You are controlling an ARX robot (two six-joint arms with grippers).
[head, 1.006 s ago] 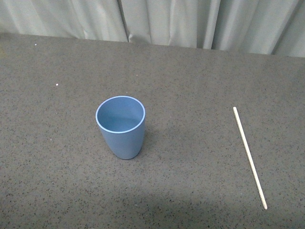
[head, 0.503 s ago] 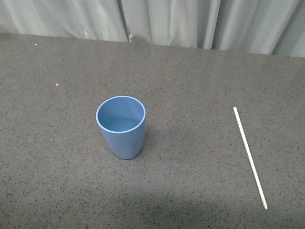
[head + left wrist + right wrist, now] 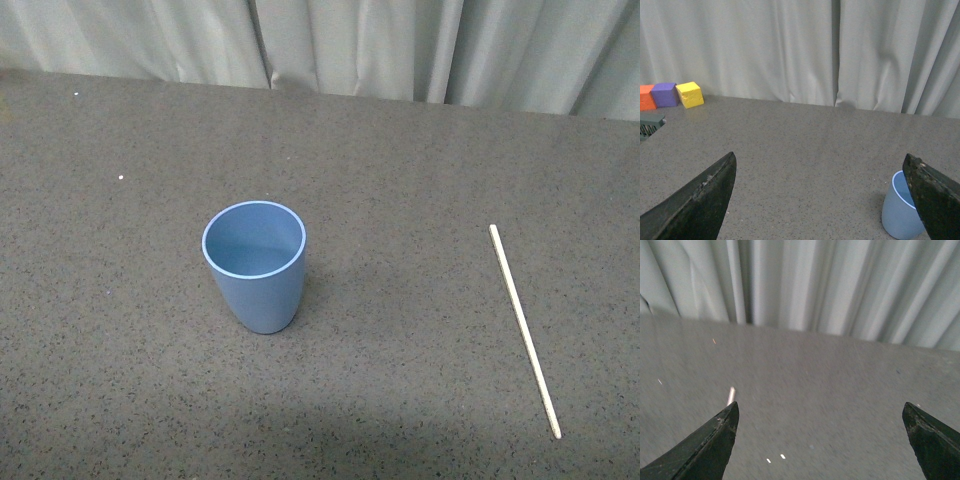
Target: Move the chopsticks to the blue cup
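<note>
The blue cup [image 3: 255,265] stands upright and empty on the dark grey table, left of centre in the front view. The pale chopstick [image 3: 523,327] lies flat to its right, running from far to near. Neither arm shows in the front view. In the left wrist view my left gripper [image 3: 820,200] is open and empty; the blue cup [image 3: 897,210] sits beside one finger, partly hidden by it. In the right wrist view my right gripper [image 3: 820,440] is open and empty, and one end of the chopstick [image 3: 730,395] shows just beyond one finger. That view is blurred.
Orange, purple and yellow blocks [image 3: 690,94] stand at the table's far edge in the left wrist view, with a grey object [image 3: 650,125] near them. Pale curtains [image 3: 350,45] hang behind the table. Small white specks lie on the tabletop.
</note>
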